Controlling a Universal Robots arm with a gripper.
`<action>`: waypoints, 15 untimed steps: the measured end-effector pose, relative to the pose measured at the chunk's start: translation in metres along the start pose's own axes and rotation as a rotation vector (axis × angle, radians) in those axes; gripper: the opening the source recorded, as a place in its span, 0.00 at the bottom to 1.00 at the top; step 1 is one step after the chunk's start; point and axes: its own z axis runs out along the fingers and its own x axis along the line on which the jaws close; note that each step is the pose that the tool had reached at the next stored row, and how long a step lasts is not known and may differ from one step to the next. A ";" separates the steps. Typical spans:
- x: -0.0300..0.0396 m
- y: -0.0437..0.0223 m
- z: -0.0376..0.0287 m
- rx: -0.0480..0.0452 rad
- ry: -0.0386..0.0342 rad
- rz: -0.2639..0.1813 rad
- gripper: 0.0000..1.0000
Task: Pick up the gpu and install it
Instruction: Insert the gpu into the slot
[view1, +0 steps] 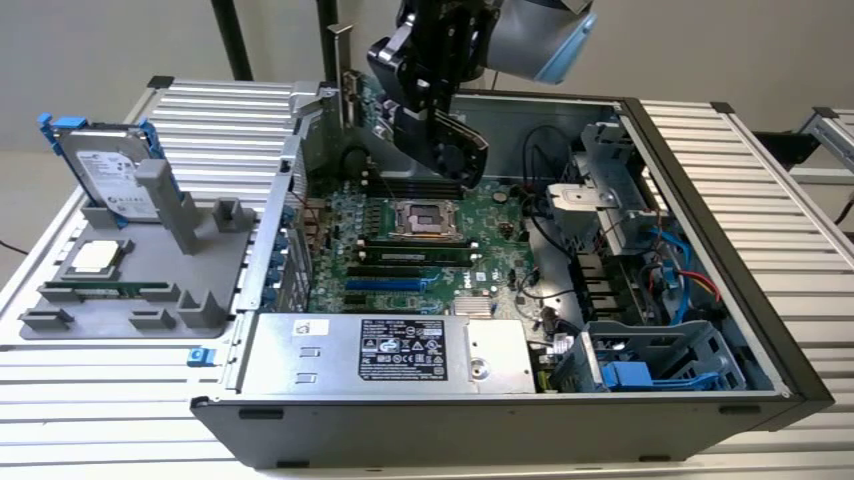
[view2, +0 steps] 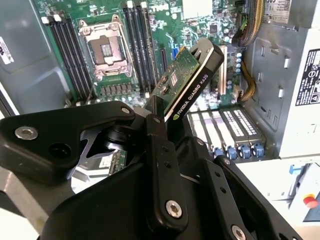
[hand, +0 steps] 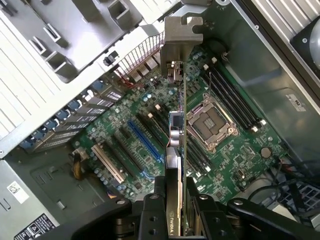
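My gripper (view1: 424, 95) is shut on the gpu (view1: 447, 140) and holds it in the air, tilted, over the back of the open computer case (view1: 694, 230). In the second wrist view the gpu (view2: 192, 82) shows its green board on one face and its black shroud on the other, clamped between the black fingers (view2: 159, 150). The first wrist view has the gpu (hand: 176, 135) edge-on, with its silver bracket (hand: 182, 37) at the far end, above the motherboard (hand: 235, 160). The card hangs clear of the expansion slots (hand: 145, 142).
A grey fixture (view1: 134, 310) at the exterior view's left holds a hard drive (view1: 114, 170), a memory stick (view1: 107, 290) and a processor (view1: 94, 257). Inside the case are a power supply (view1: 387, 350), a drive cage (view1: 641, 360), cables (view1: 667, 275) and the processor socket (view1: 434, 217).
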 end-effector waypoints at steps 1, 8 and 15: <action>0.0000 -0.0001 0.0000 0.0000 0.0002 -0.004 0.00; -0.0004 -0.0004 0.0000 -0.0005 0.0014 -0.034 0.00; -0.0006 -0.0007 0.0000 -0.0013 0.0035 -0.086 0.00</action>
